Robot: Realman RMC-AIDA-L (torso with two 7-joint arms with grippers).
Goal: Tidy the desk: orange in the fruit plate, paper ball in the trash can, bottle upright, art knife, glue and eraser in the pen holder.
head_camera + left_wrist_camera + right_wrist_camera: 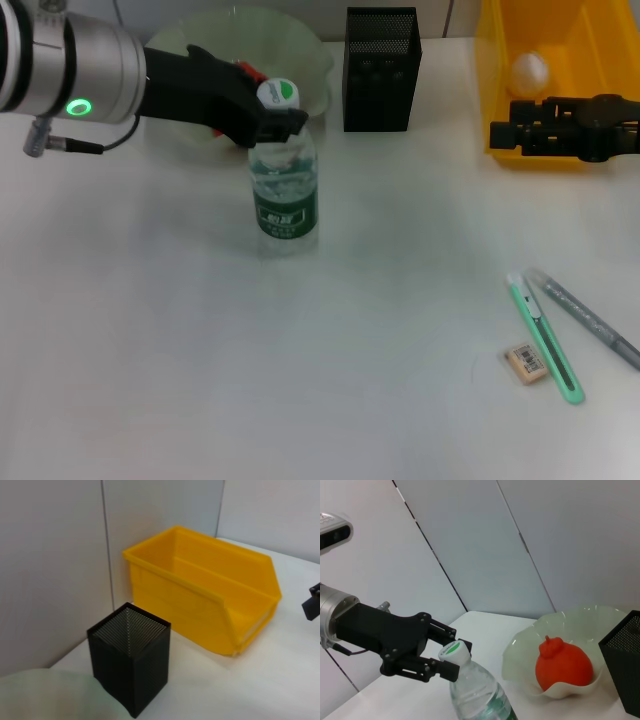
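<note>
The clear bottle [285,185] with a green label stands upright on the desk; it also shows in the right wrist view [476,695]. My left gripper [284,110] is shut on its white cap, with a finger on each side in the right wrist view [456,657]. The orange [565,665] lies in the pale green fruit plate [180,40]. The paper ball [529,70] lies in the yellow trash bin [495,90]. My right gripper [500,132] hovers at the bin's front. The green art knife [546,340], grey glue stick [590,318] and eraser [527,362] lie at the front right.
The black mesh pen holder [381,70] stands at the back between the plate and the bin; it shows in the left wrist view [131,660] next to the bin [200,585]. A wall runs behind the desk.
</note>
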